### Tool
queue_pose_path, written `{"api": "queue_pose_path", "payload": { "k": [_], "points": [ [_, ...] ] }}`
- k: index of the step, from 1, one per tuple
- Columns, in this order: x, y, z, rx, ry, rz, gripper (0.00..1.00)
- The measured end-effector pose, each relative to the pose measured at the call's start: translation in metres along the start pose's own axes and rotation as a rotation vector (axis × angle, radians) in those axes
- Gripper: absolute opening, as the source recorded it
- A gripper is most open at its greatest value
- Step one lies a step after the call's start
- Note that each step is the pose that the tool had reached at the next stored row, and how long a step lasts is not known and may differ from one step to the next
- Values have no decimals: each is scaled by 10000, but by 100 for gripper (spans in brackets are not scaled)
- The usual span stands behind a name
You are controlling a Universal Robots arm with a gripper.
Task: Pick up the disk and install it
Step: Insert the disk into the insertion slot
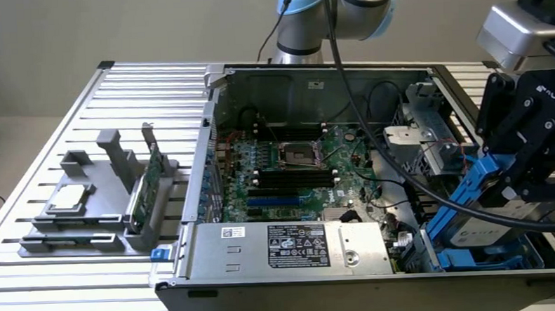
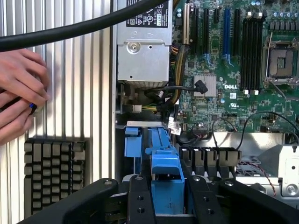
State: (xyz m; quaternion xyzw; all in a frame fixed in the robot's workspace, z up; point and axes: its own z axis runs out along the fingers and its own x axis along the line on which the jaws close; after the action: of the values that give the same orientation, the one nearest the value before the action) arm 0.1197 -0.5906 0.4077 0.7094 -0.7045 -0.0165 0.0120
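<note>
The claw (image 2: 167,199) is clamped on the disk (image 2: 165,170), gripping its blue carrier frame; the disk sits tilted inside the open computer case (image 1: 359,301), at the exterior view's right, near the power supply (image 1: 291,247); a person's hand (image 2: 18,95) rests on the slatted counter (image 2: 79,88).

1. The disk (image 1: 482,235) has a dull silver-grey metal face with a white label, edged by a smooth, bright blue plastic frame.
2. The pincer (image 2: 170,199) is matt black.
3. The desk (image 1: 61,144) is pale ribbed metal with a satin sheen.
4. The computer case (image 1: 312,75) is bare grey sheet metal; the motherboard (image 1: 297,176) is green and slightly glossy.
5. The cable (image 2: 70,30) has a smooth black sheath.
</note>
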Motion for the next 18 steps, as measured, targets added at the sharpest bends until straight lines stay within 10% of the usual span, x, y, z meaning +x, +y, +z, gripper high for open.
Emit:
{"api": "queue_pose_path", "payload": {
  "k": [18],
  "points": [
    [10, -6, 159, -14, -1, 0, 33]
  ]
}}
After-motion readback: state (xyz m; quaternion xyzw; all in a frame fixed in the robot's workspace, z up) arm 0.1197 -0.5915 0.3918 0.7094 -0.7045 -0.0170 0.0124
